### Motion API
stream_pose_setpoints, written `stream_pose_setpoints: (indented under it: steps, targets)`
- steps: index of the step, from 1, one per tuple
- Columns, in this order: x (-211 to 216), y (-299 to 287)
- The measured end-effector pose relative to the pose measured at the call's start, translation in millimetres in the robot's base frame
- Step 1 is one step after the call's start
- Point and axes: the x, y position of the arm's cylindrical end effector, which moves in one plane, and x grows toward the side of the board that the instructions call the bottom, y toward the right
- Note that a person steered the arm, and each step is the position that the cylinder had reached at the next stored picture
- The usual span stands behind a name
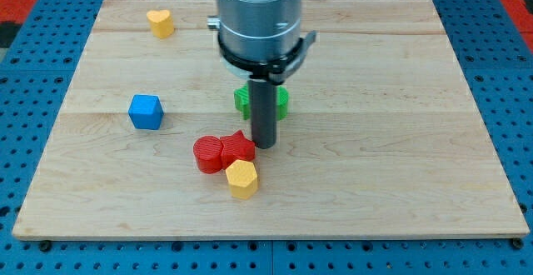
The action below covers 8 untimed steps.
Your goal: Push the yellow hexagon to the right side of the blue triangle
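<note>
The yellow hexagon (242, 178) lies on the wooden board (400, 142), below the middle. My tip (264, 145) stands just above and right of it, at the right edge of a red star (239, 147). A red round block (208, 154) touches the star's left side, and the hexagon touches the star from below. A blue block (146, 111), which looks like a cube from here, sits well to the left. No other blue block shows.
A green block (241, 100) sits right behind the rod, partly hidden by it. A yellow heart-like block (160, 22) sits at the top left. The arm's grey body (256, 12) covers the top middle of the board.
</note>
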Motion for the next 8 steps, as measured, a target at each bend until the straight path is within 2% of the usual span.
stream_pose_setpoints:
  steps: [1,3,4,6,8]
  targets:
    - [7,43]
    - [88,37]
    - [98,-6]
    - [88,-116]
    - [75,-93]
